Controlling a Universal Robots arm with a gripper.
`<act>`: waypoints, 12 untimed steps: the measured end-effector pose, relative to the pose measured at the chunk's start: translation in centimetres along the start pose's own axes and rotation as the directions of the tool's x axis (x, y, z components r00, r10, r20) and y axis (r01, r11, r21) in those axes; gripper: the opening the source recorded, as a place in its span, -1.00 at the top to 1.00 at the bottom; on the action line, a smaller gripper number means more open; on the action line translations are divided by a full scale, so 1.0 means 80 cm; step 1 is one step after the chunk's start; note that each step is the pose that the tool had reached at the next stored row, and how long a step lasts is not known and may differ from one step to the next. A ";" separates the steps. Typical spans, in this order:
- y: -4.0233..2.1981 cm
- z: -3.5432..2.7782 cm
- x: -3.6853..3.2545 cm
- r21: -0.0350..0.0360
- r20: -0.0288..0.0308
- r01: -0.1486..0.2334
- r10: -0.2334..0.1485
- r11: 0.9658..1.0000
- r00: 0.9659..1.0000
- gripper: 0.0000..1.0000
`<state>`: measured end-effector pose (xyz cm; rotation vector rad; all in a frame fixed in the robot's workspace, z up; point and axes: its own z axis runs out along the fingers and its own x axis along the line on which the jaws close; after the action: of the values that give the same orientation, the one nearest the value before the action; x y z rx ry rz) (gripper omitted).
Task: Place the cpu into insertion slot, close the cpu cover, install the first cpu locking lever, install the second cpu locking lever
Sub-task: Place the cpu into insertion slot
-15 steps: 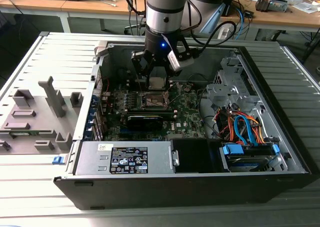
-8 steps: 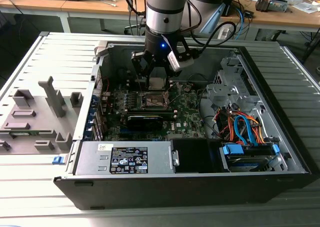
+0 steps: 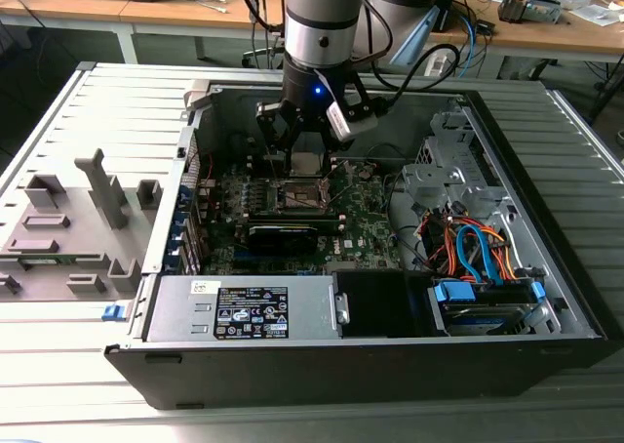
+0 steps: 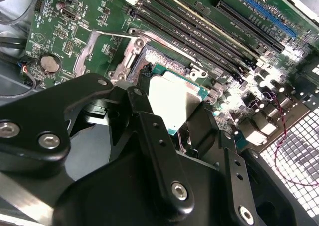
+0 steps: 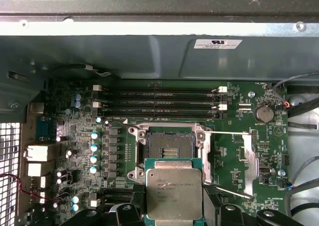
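Note:
My gripper (image 3: 302, 148) hangs inside the open computer case, shut on the cpu (image 3: 305, 162). The cpu (image 5: 174, 192) is a flat silver-topped square on a green base, held by its edges between the black fingers (image 4: 149, 121). It hovers just above and to one side of the insertion slot (image 5: 169, 147), a dark square socket with a silvery rim (image 4: 130, 54), partly hidden by the cpu (image 4: 174, 99). The cpu cover (image 5: 247, 161) stands swung open beside the slot. Two thin locking levers (image 5: 227, 133) (image 5: 230, 191) are raised and free.
Long black memory slots (image 5: 159, 101) run along the far side of the socket, close to the case wall (image 5: 149, 52). A black expansion card (image 3: 283, 233) lies near the socket. The power supply (image 3: 244, 311) and a cabled drive bay (image 3: 478, 258) fill the case front. A grey fixture (image 3: 68, 228) sits outside.

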<state>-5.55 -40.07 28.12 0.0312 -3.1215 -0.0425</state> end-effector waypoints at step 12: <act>0.0001 0.0039 0.0016 0.000 0.000 0.017 -0.017 1.000 1.000 -0.08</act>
<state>-5.68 -40.06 27.81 0.0585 -3.1209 -0.0422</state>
